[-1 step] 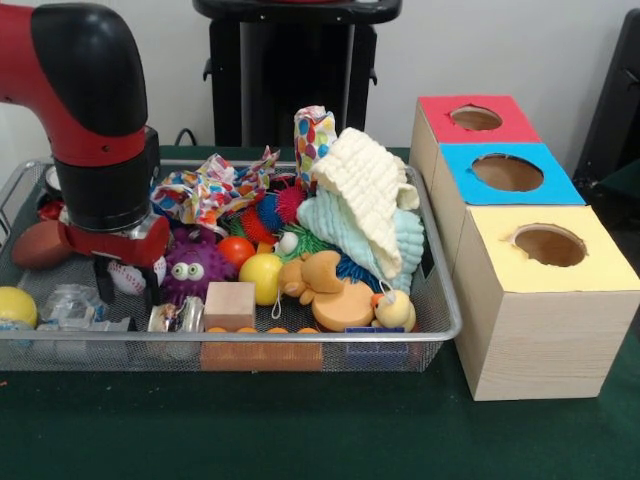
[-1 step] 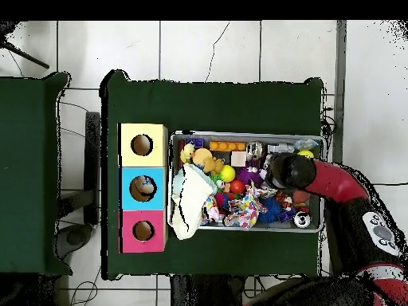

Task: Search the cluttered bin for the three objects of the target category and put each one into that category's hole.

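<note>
arm over the bin's end, search step in hand

item: wire bin (image 1: 445, 320) on the green worktop (image 1: 300, 430), heaped with toys. the gripper (image 1: 125, 285) is low over the end of the bin farthest from the boxes, its black fingers (image 1: 103, 281) apart, with a baseball (image 1: 130, 277) between them; whether they touch it cannot be told.

step, as judged: a pick attempt in the clutter. the target category is not shown, so which toys are wanted cannot be told. the next move calls for a firm hold on one toy, a lift clear of the mesh wall, then travel across the whole bin to the boxes.

count:
- boxes with a round hole: three, in a row beside the bin: red box (image 1: 478, 120), blue box (image 1: 508, 174), yellow box (image 1: 548, 247).
- something sits in the blue box's hole in the overhead view; identity unclear.
- yellow balls: two, one at the bin's end (image 1: 15, 305), one mid-bin (image 1: 260, 277).
- purple spiky toy with eyes (image 1: 190, 270): one.
- wooden block (image 1: 230, 305): one.
- cloths (image 1: 365, 195): several piled, number unclear.
</note>
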You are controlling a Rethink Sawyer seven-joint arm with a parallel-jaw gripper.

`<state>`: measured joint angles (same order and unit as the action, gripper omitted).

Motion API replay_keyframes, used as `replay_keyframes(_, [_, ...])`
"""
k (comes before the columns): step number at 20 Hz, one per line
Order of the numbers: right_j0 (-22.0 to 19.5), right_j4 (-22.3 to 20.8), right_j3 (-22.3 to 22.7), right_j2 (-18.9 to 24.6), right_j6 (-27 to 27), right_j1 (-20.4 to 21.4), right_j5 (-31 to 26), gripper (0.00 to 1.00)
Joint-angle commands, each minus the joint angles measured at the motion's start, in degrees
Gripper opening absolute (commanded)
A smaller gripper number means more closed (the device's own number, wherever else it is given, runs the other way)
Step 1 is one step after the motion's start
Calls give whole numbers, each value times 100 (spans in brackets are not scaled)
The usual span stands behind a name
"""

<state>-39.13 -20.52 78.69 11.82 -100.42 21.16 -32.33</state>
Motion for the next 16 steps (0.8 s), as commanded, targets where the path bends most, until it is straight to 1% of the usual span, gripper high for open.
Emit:
replay_keyframes(1, [287, -490, -419, 193, 873, 168, -648, 100])
replay_keyframes(2, [458, -609, -539, -50, 659, 238, -703, 100])
replay_keyframes(5, [697, -801, -572, -444, 224, 336, -641, 100])
replay_keyframes(9, [921, -950, -506, -838, -209, 403, -423, 100])
replay_keyframes(13, [1119, -1021, -457, -1144, -478, 444, -206, 100])
replay_keyframes(16, [1347, -1094, -417, -1500, -799, 525, 12, 100])
